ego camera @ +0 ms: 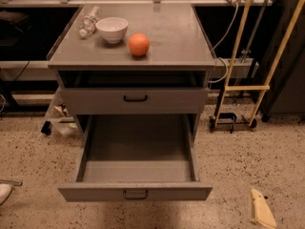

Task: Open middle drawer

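The middle drawer (135, 192) is pulled far out of the grey cabinet toward me. Its low flat front carries a small black loop handle, and its plain grey inside is bare. Above it, another grey drawer (135, 99) with the same handle is shut. Nothing of a drawer below shows; the open one covers that space. My gripper (261, 208) shows only as a cream tip at the bottom right corner, above the floor, well to the right of the open drawer and touching nothing.
On the cabinet top (181, 37) stand a white bowl (112, 28), an orange (139, 45) and a lying clear bottle (87, 24). A yellow-framed cart (243, 87) and cables stand to the right. The floor is speckled terrazzo (248, 156).
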`<state>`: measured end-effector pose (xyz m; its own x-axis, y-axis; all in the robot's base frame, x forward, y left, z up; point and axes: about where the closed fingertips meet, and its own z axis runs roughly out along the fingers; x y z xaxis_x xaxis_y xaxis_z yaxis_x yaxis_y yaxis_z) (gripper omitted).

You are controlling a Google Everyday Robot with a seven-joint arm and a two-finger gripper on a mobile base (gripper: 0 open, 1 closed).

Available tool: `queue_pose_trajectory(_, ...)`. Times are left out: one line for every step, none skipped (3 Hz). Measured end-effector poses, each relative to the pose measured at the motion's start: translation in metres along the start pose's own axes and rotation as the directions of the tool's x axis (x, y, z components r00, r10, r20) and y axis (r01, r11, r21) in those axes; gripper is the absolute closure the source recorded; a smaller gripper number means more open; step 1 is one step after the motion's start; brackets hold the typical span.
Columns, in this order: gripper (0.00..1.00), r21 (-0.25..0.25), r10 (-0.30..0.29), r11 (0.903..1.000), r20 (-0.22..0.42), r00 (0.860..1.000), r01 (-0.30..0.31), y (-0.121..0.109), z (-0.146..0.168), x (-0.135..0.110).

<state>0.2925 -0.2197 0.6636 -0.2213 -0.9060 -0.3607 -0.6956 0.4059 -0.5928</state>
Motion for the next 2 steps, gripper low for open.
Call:
queue_pose_trajectory(0.0,0.018,-0.05,0.9986,-0.002,0.999,0.05,0.0022,-0.006,-0.0157)
queue_pose_trajectory(0.0,0.018,-0.05,0.9986,-0.002,0.999,0.05,0.0022,-0.006,-0.0157)
